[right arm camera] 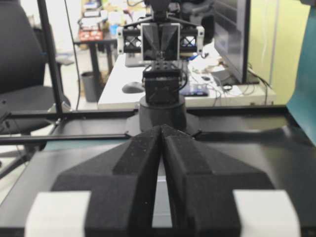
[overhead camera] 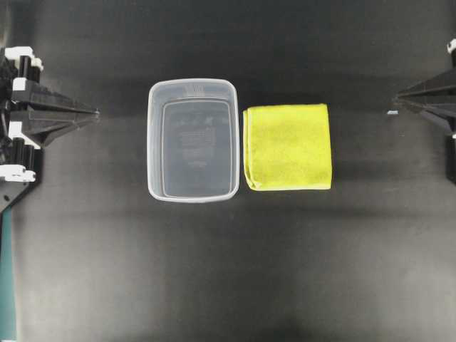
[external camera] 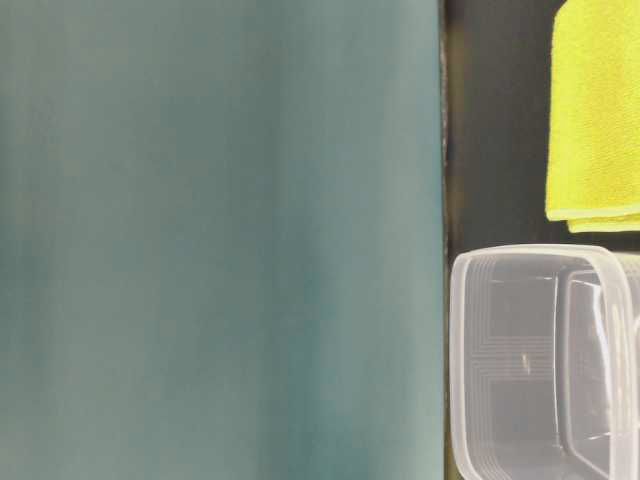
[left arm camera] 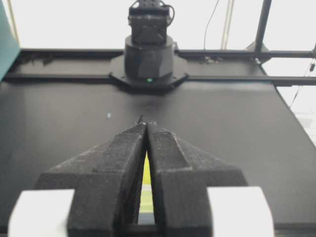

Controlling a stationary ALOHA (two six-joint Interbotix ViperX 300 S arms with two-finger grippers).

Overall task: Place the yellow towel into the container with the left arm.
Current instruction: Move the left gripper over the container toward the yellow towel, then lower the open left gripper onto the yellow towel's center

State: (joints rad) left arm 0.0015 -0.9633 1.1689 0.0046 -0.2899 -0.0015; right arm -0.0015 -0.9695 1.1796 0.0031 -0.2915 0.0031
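Observation:
The yellow towel [overhead camera: 288, 147] lies folded flat on the black table, right beside the clear container [overhead camera: 192, 140], which stands empty. Both show in the table-level view, the towel [external camera: 595, 110] above the container [external camera: 545, 360]. A sliver of the towel shows between my left fingers in the left wrist view [left arm camera: 146, 170]. My left gripper [overhead camera: 94, 112] is shut and empty at the far left, well clear of the container. My right gripper [overhead camera: 397, 100] is shut and empty at the far right, apart from the towel. Both grippers' tips meet in the wrist views, the left [left arm camera: 146, 123] and the right [right arm camera: 162, 129].
A teal panel [external camera: 220, 240] fills most of the table-level view. The opposite arm's base [left arm camera: 149, 59] stands at the table's far edge in the left wrist view. A small pale speck [overhead camera: 392, 112] lies on the table near the right gripper.

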